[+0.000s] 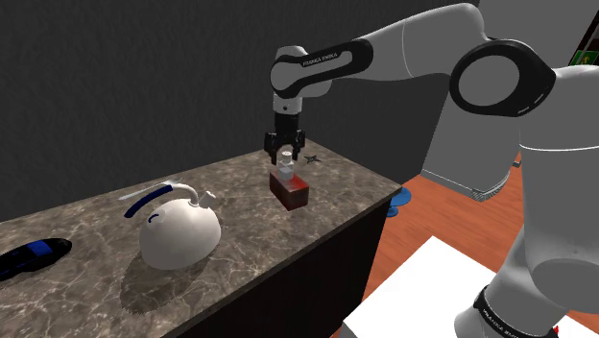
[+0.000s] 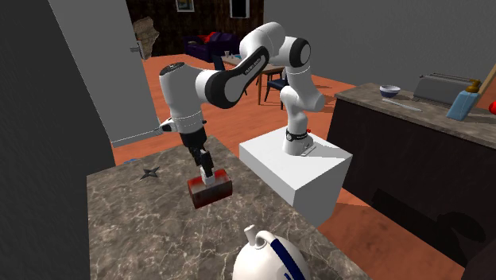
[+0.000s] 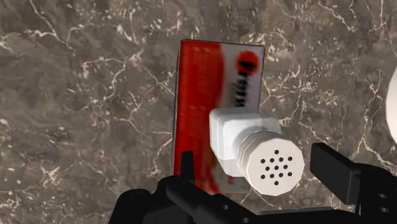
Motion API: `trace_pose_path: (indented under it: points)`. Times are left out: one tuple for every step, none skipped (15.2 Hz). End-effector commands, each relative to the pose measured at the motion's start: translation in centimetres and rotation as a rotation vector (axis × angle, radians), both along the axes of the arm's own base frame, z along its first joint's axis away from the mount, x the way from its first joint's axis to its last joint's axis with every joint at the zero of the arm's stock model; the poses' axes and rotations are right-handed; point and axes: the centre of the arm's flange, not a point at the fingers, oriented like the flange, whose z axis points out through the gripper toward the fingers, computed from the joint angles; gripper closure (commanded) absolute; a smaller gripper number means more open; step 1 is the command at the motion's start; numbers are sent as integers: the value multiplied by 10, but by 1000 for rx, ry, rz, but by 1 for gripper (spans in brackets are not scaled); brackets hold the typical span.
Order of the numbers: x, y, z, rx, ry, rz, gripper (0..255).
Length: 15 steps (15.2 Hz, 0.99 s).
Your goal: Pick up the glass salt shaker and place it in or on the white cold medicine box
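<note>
A white salt shaker (image 3: 254, 149) with a perforated round cap stands on top of a red medicine box (image 3: 203, 95) that lies flat on the marble counter (image 3: 83, 95). My gripper (image 3: 257, 162) hangs straight above them. Its black fingers (image 3: 334, 168) stand apart on either side of the shaker, with a gap on each side, so nothing is clasped. In the shoulder view the gripper (image 1: 285, 152) points down over the shaker (image 1: 286, 161) and the box (image 1: 290, 190) near the counter's far end. The second exterior view has the gripper (image 2: 208, 172) above the box (image 2: 210, 192).
A white kettle (image 1: 179, 230) with a blue-trimmed handle stands mid-counter. A small dark star-shaped object (image 1: 309, 156) lies just beyond the box. A blue and black object (image 1: 29, 254) lies at the shoulder view's left end. The counter edge (image 1: 317, 245) drops to a wood floor.
</note>
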Motion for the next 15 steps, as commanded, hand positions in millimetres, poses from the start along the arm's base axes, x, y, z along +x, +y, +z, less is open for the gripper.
trace_pose_path:
  points:
    - [0, 0, 0, 0, 0, 0, 0]
    - [0, 0, 0, 0, 0, 0, 0]
    - [0, 0, 0, 0, 0, 0, 0]
    - [1, -1, 13, 0, 0, 0, 0]
    - [2, -3, 26, 0, 0, 0, 0]
    - [4, -4, 39, 0, 0, 0, 0]
    - [4, -5, 50, 0, 0, 0, 0]
    - [4, -5, 50, 0, 0, 0, 0]
    - [4, -5, 50, 0, 0, 0, 0]
    - [4, -5, 50, 0, 0, 0, 0]
    - [4, -5, 50, 0, 0, 0, 0]
    - [4, -5, 50, 0, 0, 0, 0]
    - [4, -5, 50, 0, 0, 0, 0]
    - [4, -5, 50, 0, 0, 0, 0]
    - [4, -5, 50, 0, 0, 0, 0]
